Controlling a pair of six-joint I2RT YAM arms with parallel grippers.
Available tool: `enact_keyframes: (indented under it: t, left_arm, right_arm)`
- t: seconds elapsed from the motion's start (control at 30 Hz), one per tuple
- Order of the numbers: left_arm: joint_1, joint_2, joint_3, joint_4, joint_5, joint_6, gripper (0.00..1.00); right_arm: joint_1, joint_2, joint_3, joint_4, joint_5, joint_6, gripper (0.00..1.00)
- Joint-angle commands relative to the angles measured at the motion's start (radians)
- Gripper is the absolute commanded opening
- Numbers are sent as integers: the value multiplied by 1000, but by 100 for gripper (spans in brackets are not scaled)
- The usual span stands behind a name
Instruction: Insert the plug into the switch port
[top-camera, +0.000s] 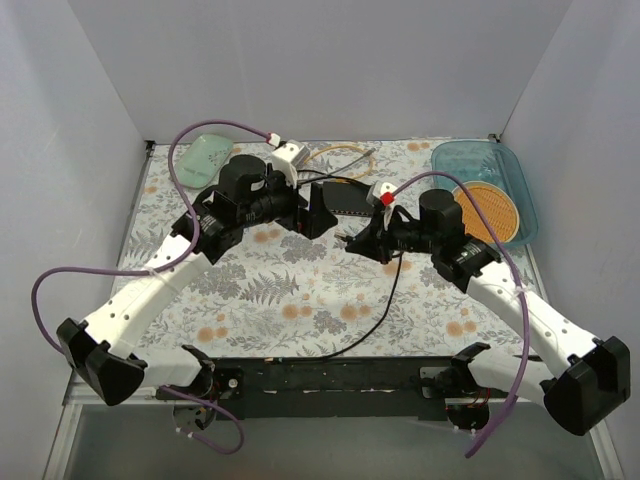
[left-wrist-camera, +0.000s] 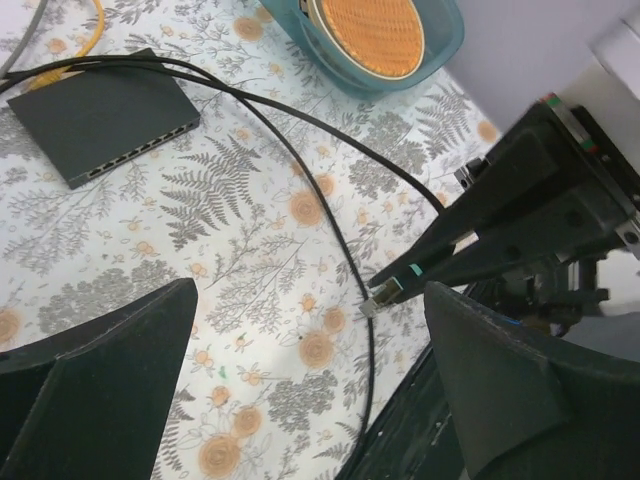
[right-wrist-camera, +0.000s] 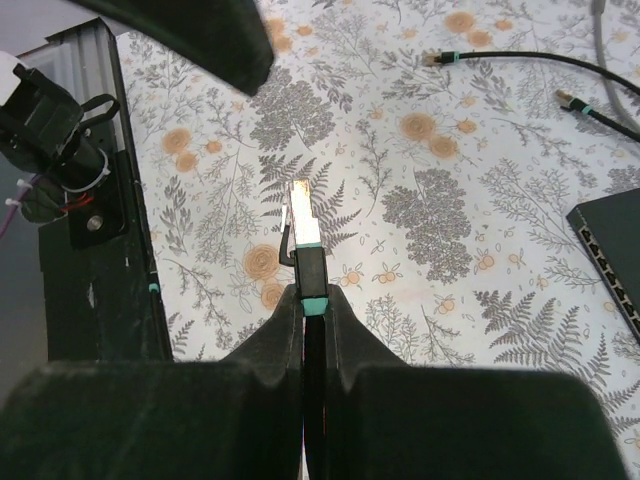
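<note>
Gripping a plug on a black cable, the right gripper is clamped tight at its teal band, above the floral tablecloth. The left gripper hangs spread wide, empty. The switch lies flat farther back, sockets along its nearer edge, near a teal tray holding an orange disc.

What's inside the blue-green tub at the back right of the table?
A round orange disc lies inside the tub. It covers much of the floor, so anything beneath it cannot be seen.
</note>
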Motion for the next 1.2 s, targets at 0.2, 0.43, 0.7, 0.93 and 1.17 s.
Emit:
enact_keyframes:
  t: [0.2,0.43,0.7,0.93,1.17]
  left_arm:
    - [82,98,-16,103,349,-294,93]
    - [82,149,-13,139,443,-376,88]
    - [82,143,-37,148,493,-396,70]
    - [82,141,-65,154,487,-391,64]
    - [81,14,-130,246,287,-270,75]
  right_arm:
    - [86,-159,-23,31,305,-3,1]
    - [214,-145,-5,-38,560,-77,1]
    - [274,-191,-45,1,778,-81,1]
    - [276,-177,-35,7,768,-77,1]
    - [276,-146,0,-18,599,-89,1]
